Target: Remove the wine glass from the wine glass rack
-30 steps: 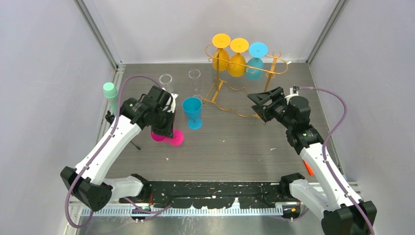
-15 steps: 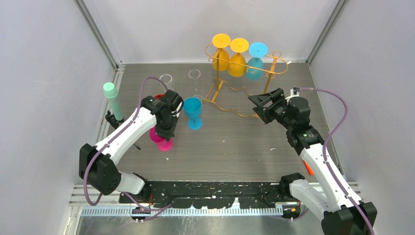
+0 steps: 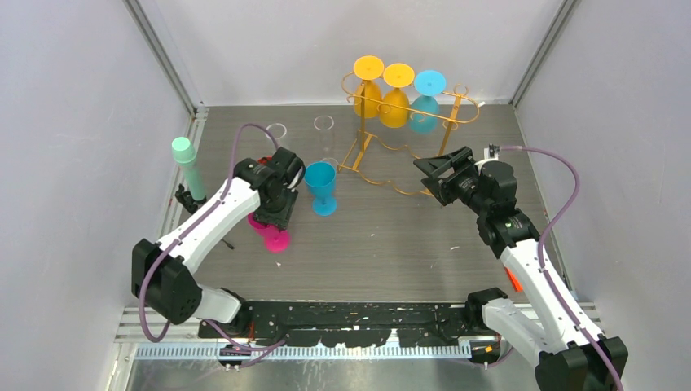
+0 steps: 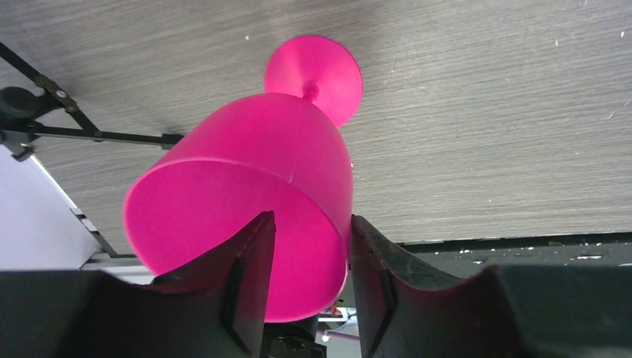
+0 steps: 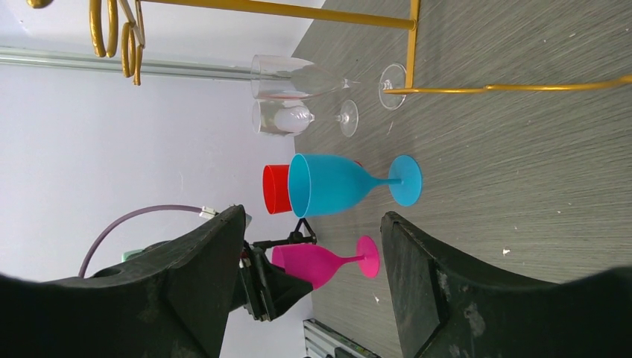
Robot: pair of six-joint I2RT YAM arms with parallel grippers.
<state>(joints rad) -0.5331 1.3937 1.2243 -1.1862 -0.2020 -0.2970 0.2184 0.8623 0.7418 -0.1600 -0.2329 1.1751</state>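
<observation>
- Looking down from above, we see the wine glass rack (image 3: pixel 446 134) at the back of the tabletop (image 3: pixel 391 244), right of centre.
- From its top rail hang, upside down, a yellow glass (image 3: pixel 368 96), a second yellow glass (image 3: pixel 397 104) and a blue hanging glass (image 3: pixel 424 110).
- We find the pink wine glass (image 4: pixel 246 201) off the rack. It stands with its foot on the tabletop at the left, near a standing blue glass (image 3: pixel 320 183).
- Our left end effector (image 4: pixel 310 231) sits astride the pink wine glass's rim, one finger inside the bowl and one outside. The fingers are parted wider than the thin wall, so we read it as released, not clenched.
- Our right end effector (image 5: pixel 313 220) hangs near the rack's wavy base, its fingers spread wide with nothing between them.
- We also see two clear glasses (image 3: pixel 276 130) further back and a red cup (image 5: pixel 276 189) behind the standing blue glass.
</observation>
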